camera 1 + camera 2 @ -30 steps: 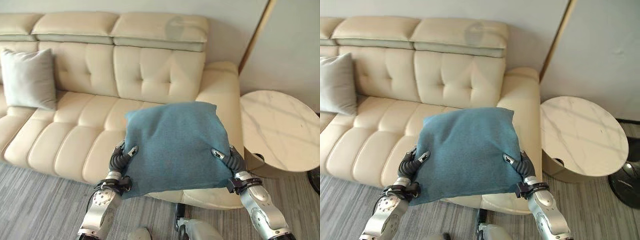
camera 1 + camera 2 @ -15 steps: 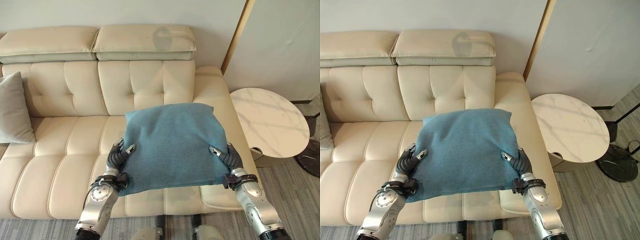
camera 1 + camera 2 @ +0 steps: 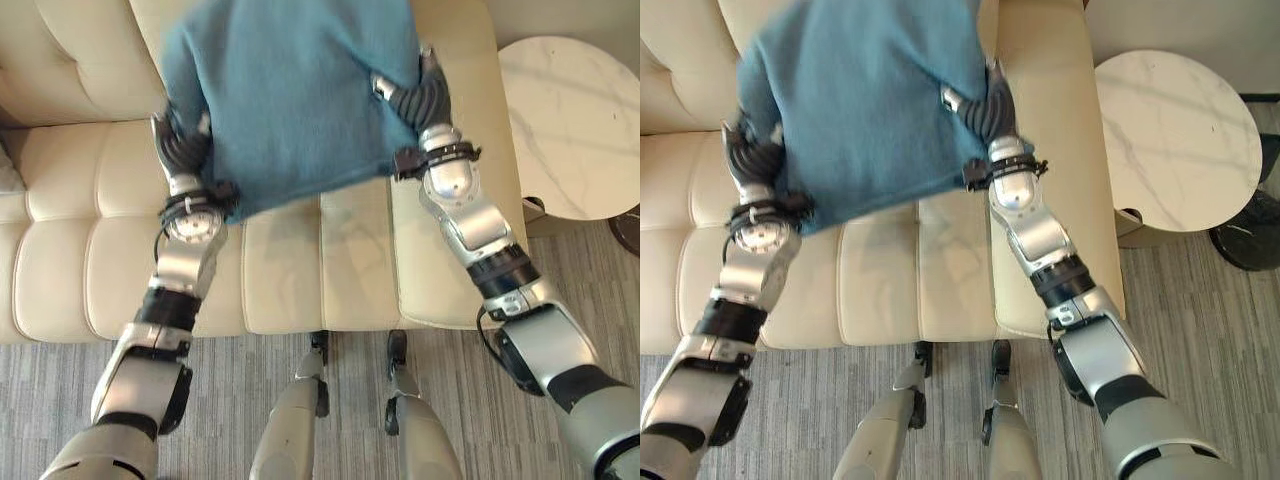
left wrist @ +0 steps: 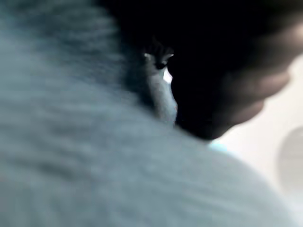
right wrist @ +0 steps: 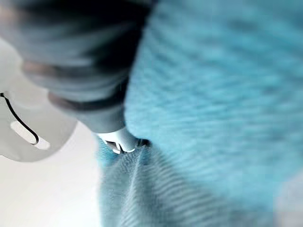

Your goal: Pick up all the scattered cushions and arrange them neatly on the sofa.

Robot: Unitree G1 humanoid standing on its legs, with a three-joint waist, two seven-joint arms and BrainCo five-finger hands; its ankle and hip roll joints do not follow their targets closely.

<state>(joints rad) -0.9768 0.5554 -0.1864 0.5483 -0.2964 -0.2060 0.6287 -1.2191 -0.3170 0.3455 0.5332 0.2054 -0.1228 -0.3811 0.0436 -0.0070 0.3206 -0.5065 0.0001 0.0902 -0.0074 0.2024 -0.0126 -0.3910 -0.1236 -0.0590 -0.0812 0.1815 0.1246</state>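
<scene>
Two hands carry one blue cushion (image 3: 290, 90) between them, high in the upper middle of the eye views, over the cream sofa (image 3: 80, 250). Starting at the left of the frame: the left hand (image 3: 180, 145) sits at the cushion's left edge, its dark ribbed cover against the fabric and a thumb laid on top, so it appears to pinch that edge. Its wrist view looks into blue weave with one pale finger pressed into a fold. The bare seat panels lie below and to the left of it, and a sliver of grey at the far left edge is too small to name.

In the middle, the cushion hangs with its lower hem sagging toward the seat, apparently because it is gripped only at its sides, which leaves it bunched and skewed. Whether it already touches the backrest I cannot tell.

Right of it, the right hand (image 3: 410, 95) clamps the opposite edge, thumb over the top face; its wrist view shows a finger (image 5: 118, 139) dug into the cloth. At the far right stands a round marble side table (image 3: 575, 120), just beside the sofa arm and well apart from the cushion.
</scene>
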